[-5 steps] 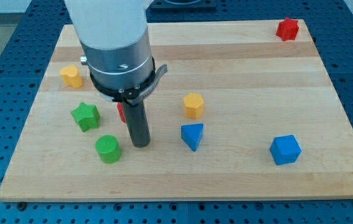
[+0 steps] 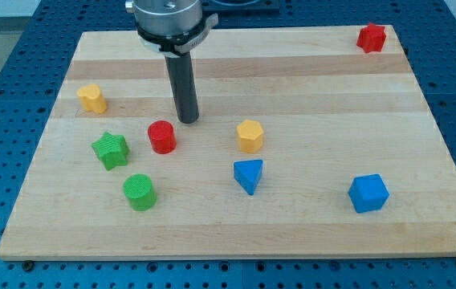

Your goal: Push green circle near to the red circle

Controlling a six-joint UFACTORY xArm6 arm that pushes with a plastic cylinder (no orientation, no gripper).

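You are looking down at a pale wooden board (image 2: 292, 88) resting on a blue perforated table (image 2: 3, 104). The arm enters from the top of the frame, left of centre, and ends in a straight dark rod. Your tip (image 2: 187, 120) rests on the board just above and slightly right of the red circle (image 2: 162, 136), close to it but with a thin strip of wood visible between them. There is no gripper on this arm, so nothing opens, closes or holds; the rod touches no block.

The green circle (image 2: 140, 192), a short ribbed cylinder, sits in the lower left of the frame, below and a little left of the red circle, with clear board between the two. The green star (image 2: 111, 150) lies just left of the red circle and above the green circle.

A yellow block (image 2: 92, 98), shape hard to tell, stands near the board's left edge in the upper left. A yellow hexagon (image 2: 250, 136) sits right of the red circle, near the middle of the frame, and a blue triangle (image 2: 249, 175) lies directly below it. A blue cube (image 2: 368, 193) rests in the lower right. A red star-like block (image 2: 370, 38) sits in the board's far upper right corner, well apart from everything else.
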